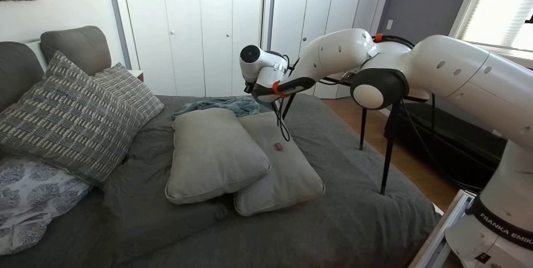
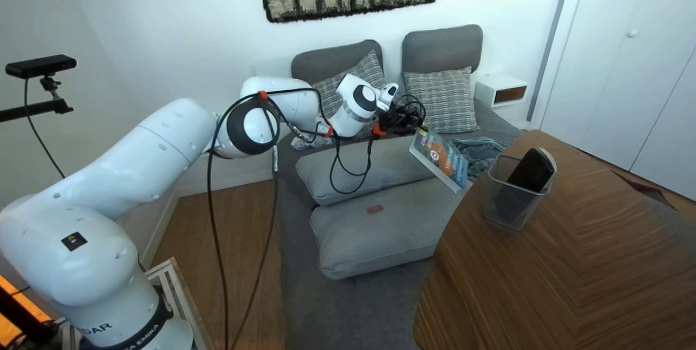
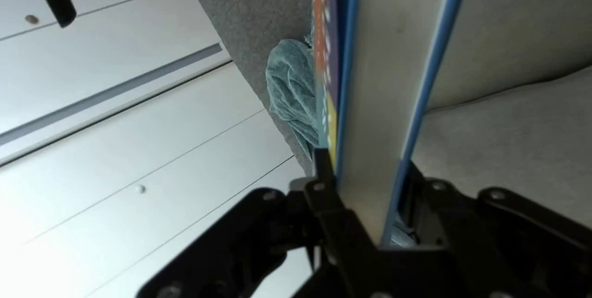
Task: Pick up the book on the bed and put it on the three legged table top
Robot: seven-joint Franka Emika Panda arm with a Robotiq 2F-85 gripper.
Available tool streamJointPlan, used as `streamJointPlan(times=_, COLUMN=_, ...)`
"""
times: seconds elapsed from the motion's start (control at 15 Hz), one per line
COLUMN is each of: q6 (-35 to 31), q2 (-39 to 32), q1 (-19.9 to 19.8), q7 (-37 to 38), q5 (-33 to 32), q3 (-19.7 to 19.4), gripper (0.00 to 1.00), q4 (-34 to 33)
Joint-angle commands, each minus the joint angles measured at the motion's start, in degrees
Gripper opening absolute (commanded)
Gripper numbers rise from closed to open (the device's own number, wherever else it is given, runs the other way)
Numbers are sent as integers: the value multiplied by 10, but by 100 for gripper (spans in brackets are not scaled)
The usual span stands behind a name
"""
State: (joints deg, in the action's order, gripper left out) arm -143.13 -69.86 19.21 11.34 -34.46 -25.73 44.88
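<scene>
My gripper (image 3: 367, 164) is shut on a thick blue-edged book (image 3: 397, 80), with one black finger on each cover. In an exterior view the book (image 2: 440, 157) hangs tilted from the gripper (image 2: 414, 126), above the pillows and left of the three legged table (image 2: 587, 274). The table's brown top bears a wire basket near its edge. In an exterior view its dark legs (image 1: 388, 151) meet the grey cover of the bed (image 1: 333, 226); its top is mostly hidden behind the arm. The bed also shows in an exterior view (image 2: 353, 306). The book and fingers are hidden in that legs view.
The wire basket (image 2: 514, 192) holds a black object (image 2: 532, 170). Two light grey pillows (image 1: 216, 155) lie overlapped on the bed, with a small red block (image 1: 278, 146) on one. A teal cloth (image 2: 478, 151) lies behind them. Loose cables (image 2: 348, 176) hang from the arm.
</scene>
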Motion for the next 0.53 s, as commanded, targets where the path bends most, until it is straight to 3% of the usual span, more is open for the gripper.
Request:
streamJointPlan(times=0.0, q6=31, q2=3, q1=29, q7=-39, q5=-41, q3=-33, gripper=10, q4=-38)
streamJointPlan(times=0.47, q6=88, q2=1, q1=53, q7=-113, q5=-72, q3=-89, gripper=10, q4=-95)
